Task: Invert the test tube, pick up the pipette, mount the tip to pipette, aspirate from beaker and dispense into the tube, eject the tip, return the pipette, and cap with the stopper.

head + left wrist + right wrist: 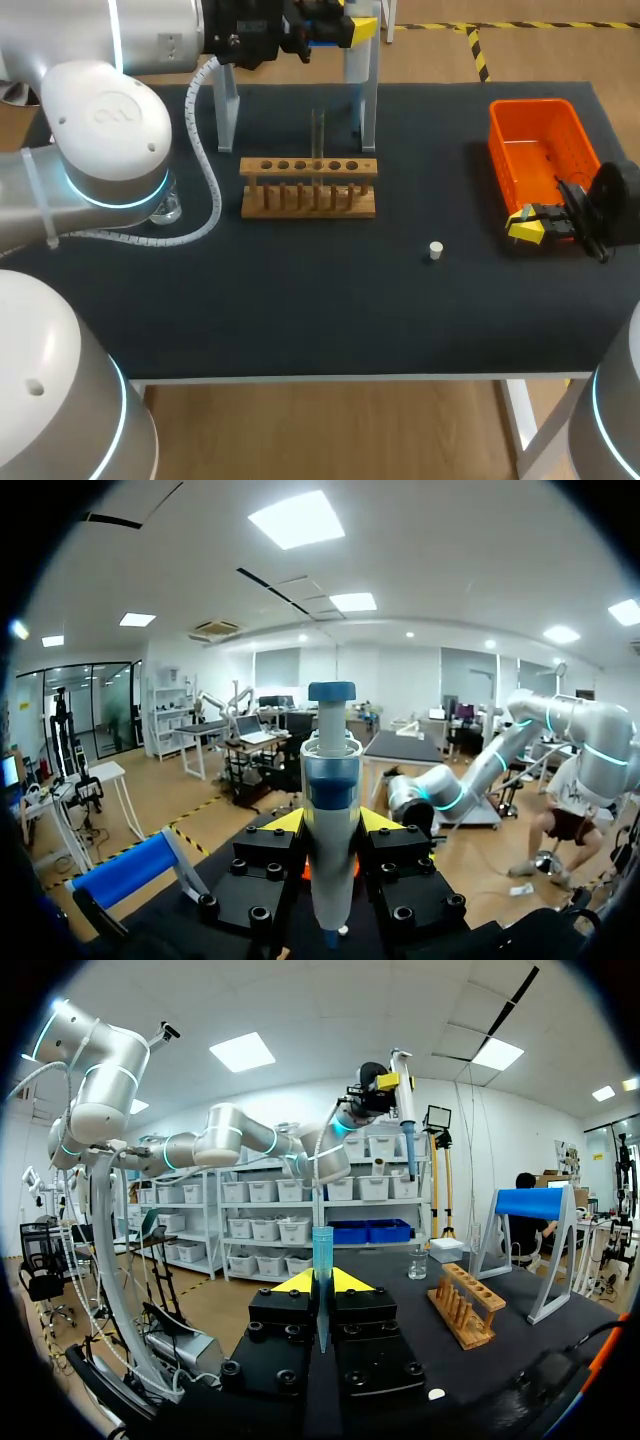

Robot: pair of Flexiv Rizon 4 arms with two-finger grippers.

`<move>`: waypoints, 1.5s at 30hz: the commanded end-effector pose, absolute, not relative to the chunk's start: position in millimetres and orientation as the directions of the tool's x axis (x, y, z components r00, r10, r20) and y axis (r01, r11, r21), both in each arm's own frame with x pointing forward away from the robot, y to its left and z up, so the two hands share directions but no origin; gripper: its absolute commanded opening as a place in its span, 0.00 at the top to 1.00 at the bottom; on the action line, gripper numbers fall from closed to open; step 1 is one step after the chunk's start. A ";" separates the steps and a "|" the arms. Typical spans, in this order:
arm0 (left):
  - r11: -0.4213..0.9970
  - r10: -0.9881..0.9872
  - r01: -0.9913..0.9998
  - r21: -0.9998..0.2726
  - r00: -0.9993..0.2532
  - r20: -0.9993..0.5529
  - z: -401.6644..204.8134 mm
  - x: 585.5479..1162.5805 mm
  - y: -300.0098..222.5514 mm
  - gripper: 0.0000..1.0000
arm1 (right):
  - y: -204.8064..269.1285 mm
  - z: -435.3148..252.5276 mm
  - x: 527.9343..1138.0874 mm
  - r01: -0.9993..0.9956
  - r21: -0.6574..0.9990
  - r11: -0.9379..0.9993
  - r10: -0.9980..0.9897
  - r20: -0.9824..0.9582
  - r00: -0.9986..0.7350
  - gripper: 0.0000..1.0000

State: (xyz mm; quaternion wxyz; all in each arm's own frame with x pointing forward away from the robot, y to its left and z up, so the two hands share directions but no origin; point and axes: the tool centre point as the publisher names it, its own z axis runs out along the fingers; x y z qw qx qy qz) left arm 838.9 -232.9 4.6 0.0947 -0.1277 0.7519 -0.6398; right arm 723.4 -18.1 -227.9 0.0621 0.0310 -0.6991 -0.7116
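The pipette [330, 780] stands upright in my left end effector [330, 825], which is clenched on its body from both sides, with the blue plunger cap above the fingers. In the head view that end effector is up at the far edge of the tabletop [300, 310], above the pipette stand [365, 100]. Much of it shows there, with a yellow fingertip and the pipette's white body. My right end effector [322, 1282] is closed on a translucent blue pipette tip [321, 1245], held upright in the narrow gap between the yellow fingertips. From above I can just make the tip out. I see that end effector low on the right, just beside the near corner of the orange bin [520, 112]. The test tube [318, 135] stands upright in the wooden rack [308, 200] near the middle of the tabletop. It is clear and faint, and I cannot tell whether anything is in it. The white stopper [435, 250] lies alone on the dark mat, between the rack and the bin and apart from both. The beaker [166, 208] sits at the left, largely hidden behind my left arm's joint. In the right wrist view it shows more clearly, standing beyond the rack.
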 end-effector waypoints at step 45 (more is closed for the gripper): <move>0.181 -0.244 -0.050 -0.982 -0.970 0.005 8.8 837.7 -230.4 1.00 | -8.8 -223.5 728.6 0.035 0.999 0.012 -0.105 0.037 -0.994 1.00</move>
